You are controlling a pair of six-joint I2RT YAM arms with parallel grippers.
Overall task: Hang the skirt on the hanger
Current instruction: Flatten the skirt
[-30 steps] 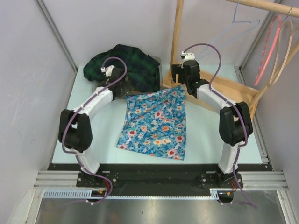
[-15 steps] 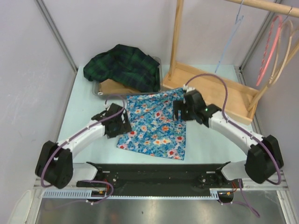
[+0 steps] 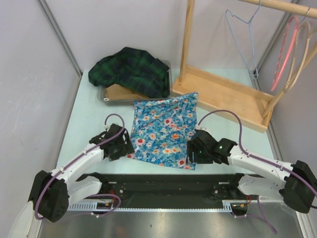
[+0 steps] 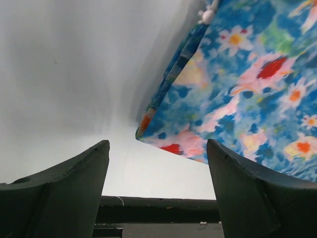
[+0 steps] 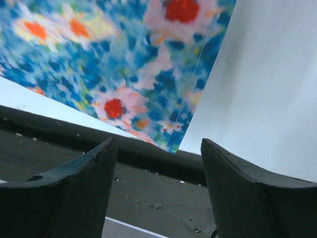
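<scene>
A pale table (image 3: 89,124) is carrying a blue floral skirt (image 3: 163,131), with 2 robot grippers sitting at the skirt's near corners.

A wooden rack (image 3: 223,94) is standing at the table's far right. The skirt is lying spread flat in the middle of the table, its far corner just beside the rack's base. A dark plaid garment (image 3: 131,69) is spilling over a tray (image 3: 101,96) at the far left. A wire hanger (image 3: 251,47) is hanging from the rack's rod, well apart from the skirt. The left gripper (image 4: 157,148) is hovering at the skirt's near left corner, fingers spread and grasping nothing. The right gripper (image 5: 158,144) is doing the same at the near right corner, fingers also spread and empty.
</scene>
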